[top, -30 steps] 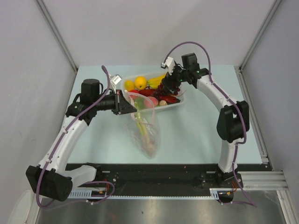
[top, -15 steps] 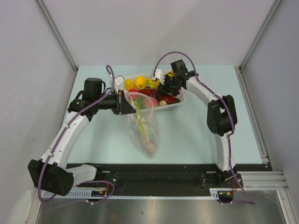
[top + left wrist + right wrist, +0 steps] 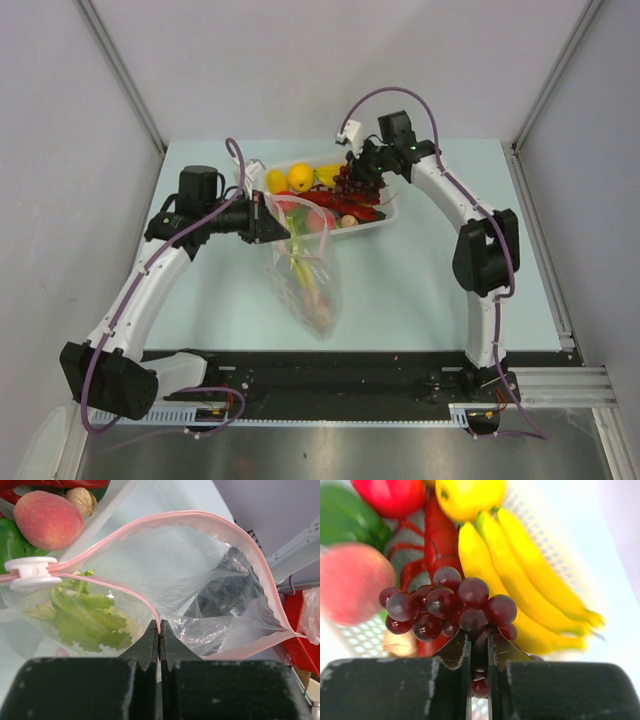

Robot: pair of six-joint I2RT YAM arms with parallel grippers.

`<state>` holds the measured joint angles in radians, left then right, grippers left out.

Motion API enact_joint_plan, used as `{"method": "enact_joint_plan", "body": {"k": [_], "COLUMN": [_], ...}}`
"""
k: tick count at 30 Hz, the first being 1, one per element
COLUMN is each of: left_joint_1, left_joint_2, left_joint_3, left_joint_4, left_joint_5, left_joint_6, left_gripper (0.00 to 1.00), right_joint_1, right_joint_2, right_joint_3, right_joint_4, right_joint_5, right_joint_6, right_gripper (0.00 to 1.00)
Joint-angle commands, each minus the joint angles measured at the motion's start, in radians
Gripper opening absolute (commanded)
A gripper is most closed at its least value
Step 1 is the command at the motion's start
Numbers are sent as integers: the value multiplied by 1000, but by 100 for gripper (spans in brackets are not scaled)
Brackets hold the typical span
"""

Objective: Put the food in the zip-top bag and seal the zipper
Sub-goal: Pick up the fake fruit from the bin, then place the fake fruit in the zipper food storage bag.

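Note:
The clear zip-top bag hangs open from my left gripper, which is shut on its pink zipper edge. A white slider sits at the strip's left end. A green leafy stalk lies inside the bag. My right gripper is over the white basket, shut on a bunch of purple grapes. The grapes hang just above the yellow bananas. A lemon and a pink peach are among the food in the basket.
The basket also holds a red toy, a green pepper and a small beige piece. Grey walls close in both sides and the back. A black rail runs along the near edge.
My right gripper dipped into the basket, closed on the grapes and has lifted slightly. The left gripper stays shut on the bag's edge, shifted only a little.

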<state>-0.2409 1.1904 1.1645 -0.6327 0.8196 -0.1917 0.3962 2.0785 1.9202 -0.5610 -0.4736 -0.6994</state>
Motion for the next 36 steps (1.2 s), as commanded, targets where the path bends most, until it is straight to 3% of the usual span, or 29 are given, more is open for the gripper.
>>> {"method": "enact_joint_plan", "body": {"k": [1, 8, 14, 18, 22, 28, 31, 36], "left_joint_1": [6, 5, -4, -20, -20, -24, -24, -23], "left_joint_2": [-25, -28, -43, -41, -40, -40, -48, -72], "left_joint_3": [18, -12, -42, -48, -35, -23, -8, -5], "left_joint_4": [54, 102, 160, 183, 185, 194, 186, 188], "left_joint_5": [-17, -62, -59, -68, -71, -50, -48, -45], "left_joint_6": [25, -8, -57, -78, -94, -129, -134, -149], "left_gripper": [0, 1, 0, 0, 0, 0, 1, 0], "right_joint_1": [-16, -16, 24, 81, 127, 226, 221, 219], "right_joint_2": [-199, -334, -431, -469, -492, -505, -521, -543], "right_joint_3": [36, 54, 36, -67, -142, -210, -272, -383], "right_joint_4": [127, 180, 305, 467, 542, 610, 601, 517], "right_joint_5": [-40, -51, -109, -126, -122, -138, -163, -194], "right_joint_6": [234, 449, 831, 1114, 1297, 1354, 1359, 1258], "right_gripper": [0, 0, 0, 0, 0, 0, 0, 0]}}
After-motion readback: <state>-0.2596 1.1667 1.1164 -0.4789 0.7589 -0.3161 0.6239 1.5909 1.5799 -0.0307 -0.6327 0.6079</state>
